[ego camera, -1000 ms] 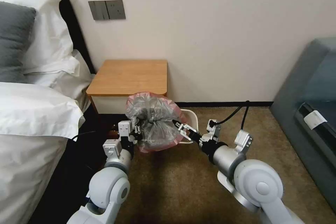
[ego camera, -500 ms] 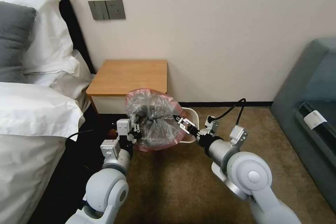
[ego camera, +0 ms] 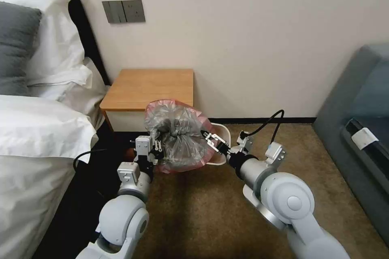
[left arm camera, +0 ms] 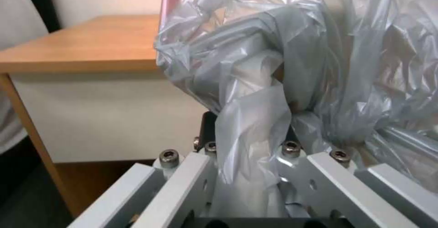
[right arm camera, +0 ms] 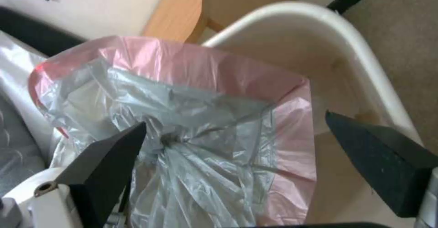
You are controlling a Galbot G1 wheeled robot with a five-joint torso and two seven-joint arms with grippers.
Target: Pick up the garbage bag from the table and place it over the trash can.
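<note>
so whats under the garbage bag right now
The trash can, its pale rim and inner wall showing beside the garbage bag. The bag hides the rest of the can. Left claw grips the bag; right claw is open.

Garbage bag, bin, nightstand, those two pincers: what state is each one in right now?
garbage bag: off the table, bunched, hanging over the bin.
trash can: upright on the carpet, partly under the bag, rim not covered.
table: top bare.
left pincer: shut on the bag's near-bed side.
right pincer: fingers spread wide at the bag's other side, not clamping it.
</note>
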